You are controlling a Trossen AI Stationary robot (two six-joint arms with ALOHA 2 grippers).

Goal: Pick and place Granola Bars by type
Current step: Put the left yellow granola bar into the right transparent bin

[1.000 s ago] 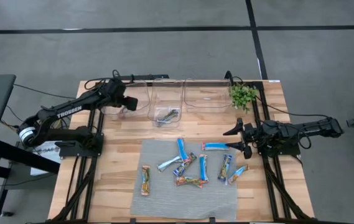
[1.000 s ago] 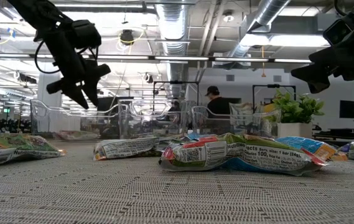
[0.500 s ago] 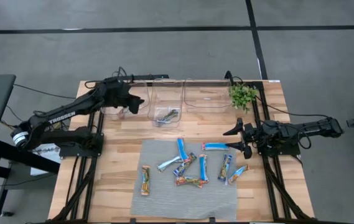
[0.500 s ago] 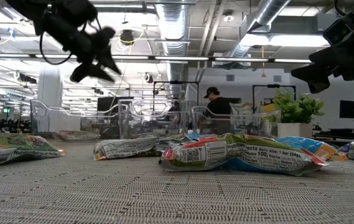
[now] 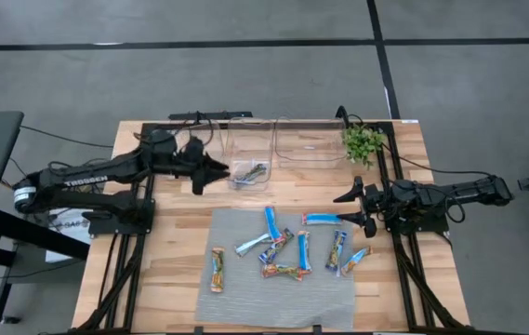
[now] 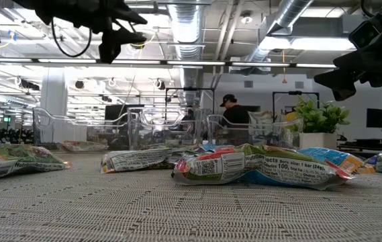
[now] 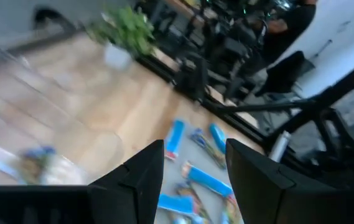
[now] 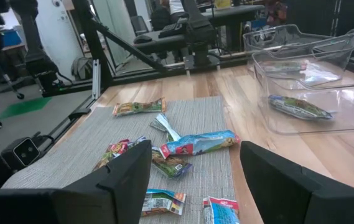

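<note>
Table edges: the wooden table [image 5: 180, 233] is filling the middle of the high view, with a grey mat [image 5: 245, 288] lying across its lower centre and bare wood showing on either side.
Open room: bare wood is lying between the mat and the bins.
Bars: the bars [image 5: 287, 249] are lying scattered on the mat, one [image 5: 217, 270] sitting apart at lower left.
Left gripper: the left gripper [image 5: 216, 170] is hanging released, fingers apart, left of centre, above and left of the bars and just left of the middle bin [image 5: 250, 140].
Right gripper: the right gripper [image 5: 353, 208] is waiting at the right, fingers spread and empty, just right of the bars.
Bins: three clear bins are standing along the top edge; the middle bin is holding one bar [image 5: 248, 173], the right bin [image 5: 310, 141] none; I cannot tell what is in the left one.
Plant: a plant [image 5: 363, 142] is standing at upper right.
</note>
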